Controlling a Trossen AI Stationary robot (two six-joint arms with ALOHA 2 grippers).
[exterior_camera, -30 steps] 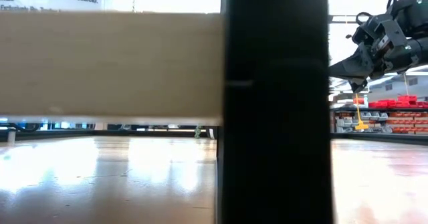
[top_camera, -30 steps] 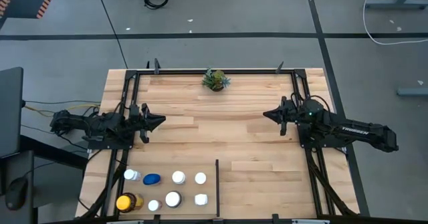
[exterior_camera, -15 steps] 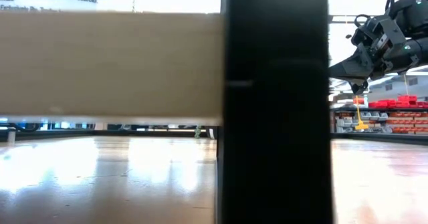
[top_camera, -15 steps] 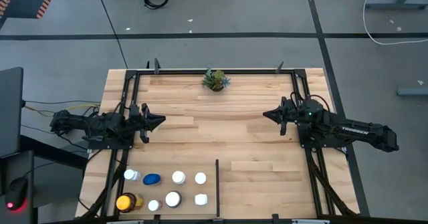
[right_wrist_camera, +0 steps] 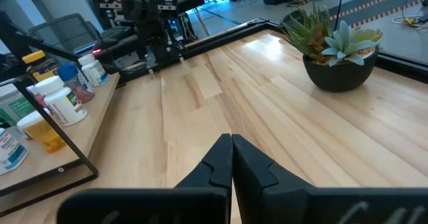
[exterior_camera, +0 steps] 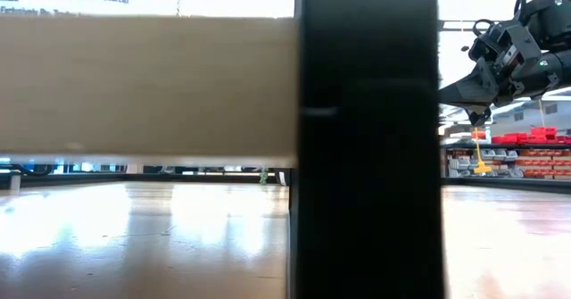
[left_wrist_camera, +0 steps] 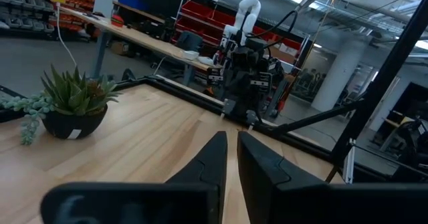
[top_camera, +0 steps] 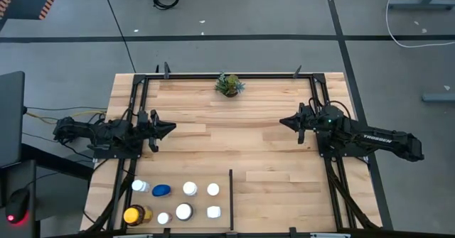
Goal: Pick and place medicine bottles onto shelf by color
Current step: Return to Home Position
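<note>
Over the worktop (top_camera: pixel 234 124), left end effector (top_camera: pixel 169 128) hangs slightly open and right end effector (top_camera: pixel 283 122) closed, both empty; 8 bottles (top_camera: pixel 183 211) stand on the shelf (top_camera: pixel 222 199) beside the left one, so homing looks done, no grasp due.

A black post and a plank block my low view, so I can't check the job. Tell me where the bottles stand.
Observer: From above, all eight medicine bottles stand on the shelf, grouped left of its black divider.
Operator: Report the arms.
Observer: The left gripper and right gripper point at each other across mid-table, both well away from the bottles.
Operator: Confirm the right one carries nothing.
Observer: In the right wrist view its fingers are pressed together with nothing between them.
</note>
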